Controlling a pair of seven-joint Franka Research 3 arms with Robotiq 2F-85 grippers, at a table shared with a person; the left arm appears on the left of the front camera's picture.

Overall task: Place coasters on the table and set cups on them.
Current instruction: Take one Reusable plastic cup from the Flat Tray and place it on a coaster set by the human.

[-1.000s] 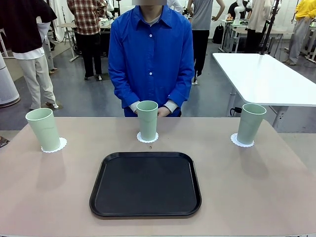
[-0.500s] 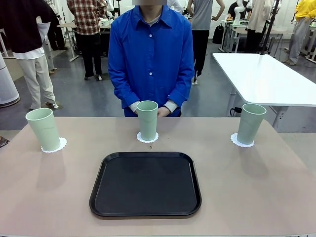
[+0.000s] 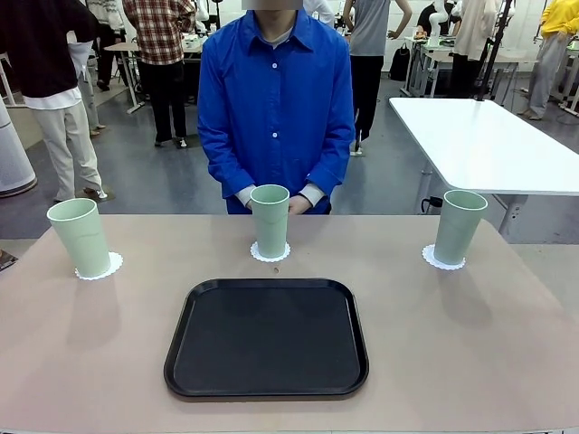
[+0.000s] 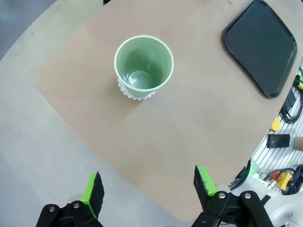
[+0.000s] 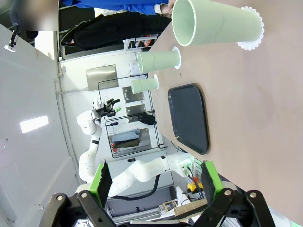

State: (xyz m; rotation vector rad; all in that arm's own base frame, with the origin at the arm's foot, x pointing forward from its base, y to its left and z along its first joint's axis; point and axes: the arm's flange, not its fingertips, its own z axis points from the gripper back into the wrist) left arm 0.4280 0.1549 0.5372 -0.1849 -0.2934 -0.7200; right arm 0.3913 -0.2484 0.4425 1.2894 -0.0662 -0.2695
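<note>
cups [image 3: 270, 220] well beyond open grippers [image 4: 147, 189]

On my table [image 3: 470, 344] nothing has shifted in the last second; the only change I can find is far behind the person opposite me [image 3: 276, 108], where a bystander in dark clothes [image 3: 107, 45] at the upper left has moved a little.
</note>
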